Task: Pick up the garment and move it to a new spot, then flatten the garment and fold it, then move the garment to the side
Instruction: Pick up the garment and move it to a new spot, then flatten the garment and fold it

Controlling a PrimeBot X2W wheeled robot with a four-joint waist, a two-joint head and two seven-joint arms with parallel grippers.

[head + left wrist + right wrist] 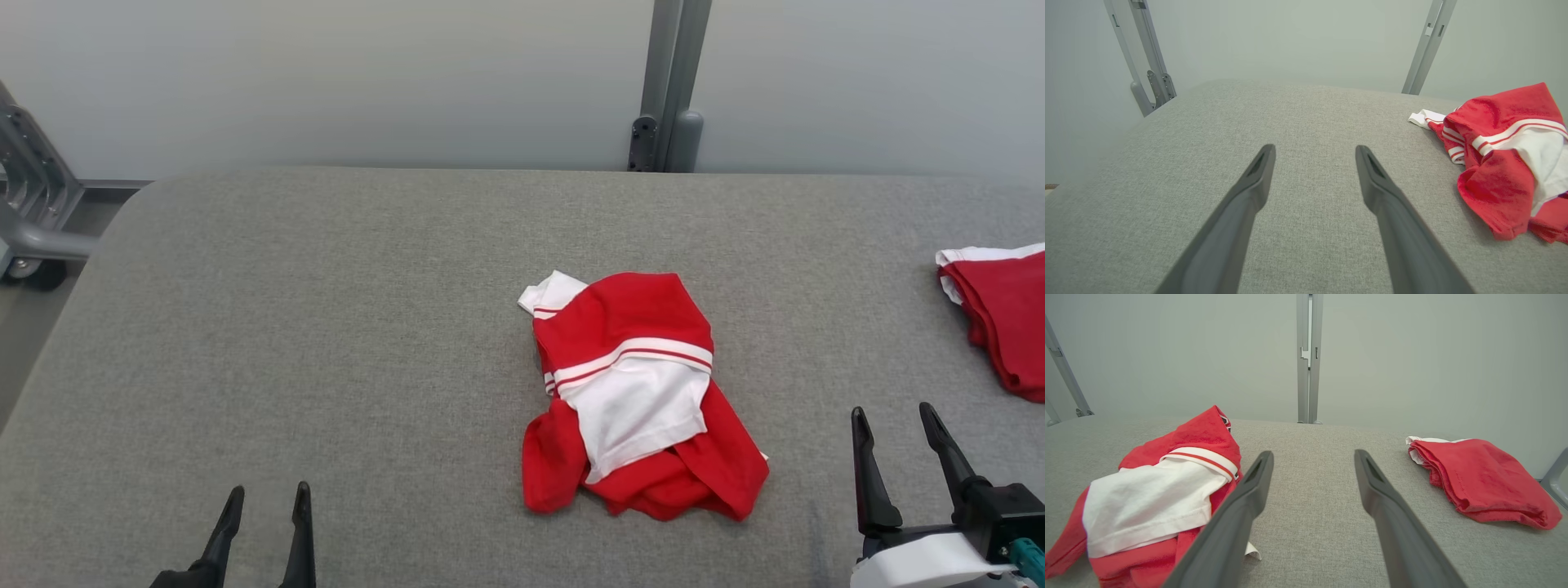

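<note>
The garment (637, 392), a red short-sleeved shirt with white sleeves and striped trim, lies crumpled in a heap near the middle of the grey fabric-covered table (326, 327). One white sleeve is draped across the top and red folds are bunched beneath it. Nothing is touching it.

The right gripper (891, 410) hangs near the heap on its right side, jaws spread wide and holding nothing. The left gripper (270, 488) is well apart to the left, also fully spread and empty, over bare table. A second red shirt (1004, 318), folded, lies at the table's right edge, beyond the right gripper.

Assessment: pickup has not begun.

Risks:
- The layers overlap, so a pinch on the top sleeve alone would probably lift one flap and drag the rest, tightening the tangle.
- A descent that goes too deep could catch the table's fabric cover along with the cloth.
- A new spot chosen towards the right might overlap the folded shirt and disturb it.
</note>
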